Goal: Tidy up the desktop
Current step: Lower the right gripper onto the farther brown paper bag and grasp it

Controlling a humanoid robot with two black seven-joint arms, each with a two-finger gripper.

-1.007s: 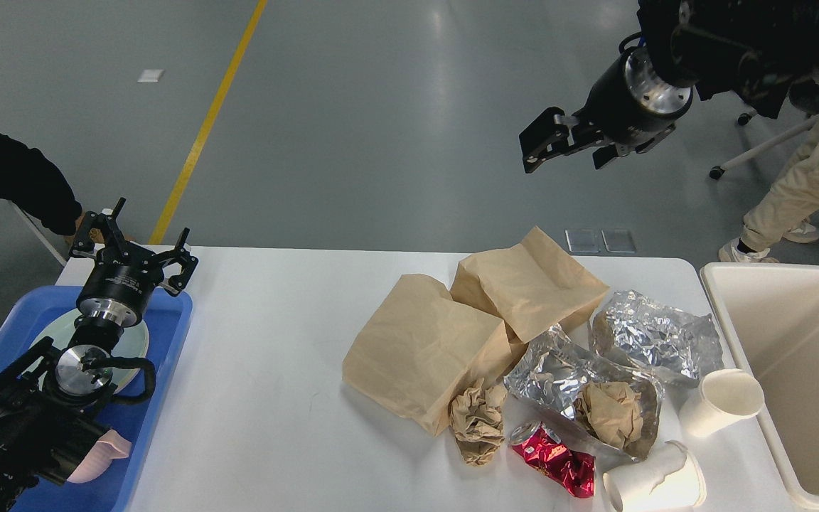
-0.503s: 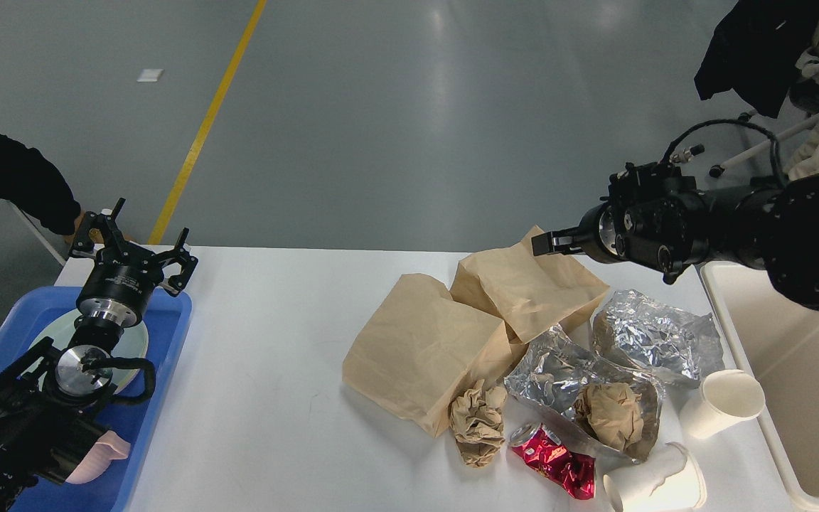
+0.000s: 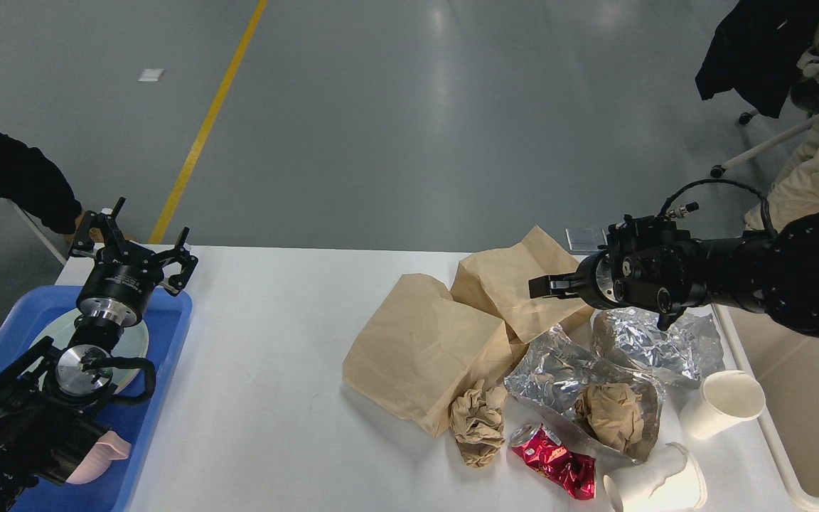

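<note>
The wide white rectangular worktop fills the lower view. Above its blue plastic tray, the left gripper hangs, fingers apart. The right gripper hovers over a tan paper bag right of the tray; whether its fingers are together, I cannot tell.

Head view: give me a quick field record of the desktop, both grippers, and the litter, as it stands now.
desktop: white, litter on its right half
left gripper: open, above blue tray
right gripper: over rear paper bag, jaw state unclear
litter: two paper bags, foil, crushed red can, two paper cups
bin: right of the desktop
</note>
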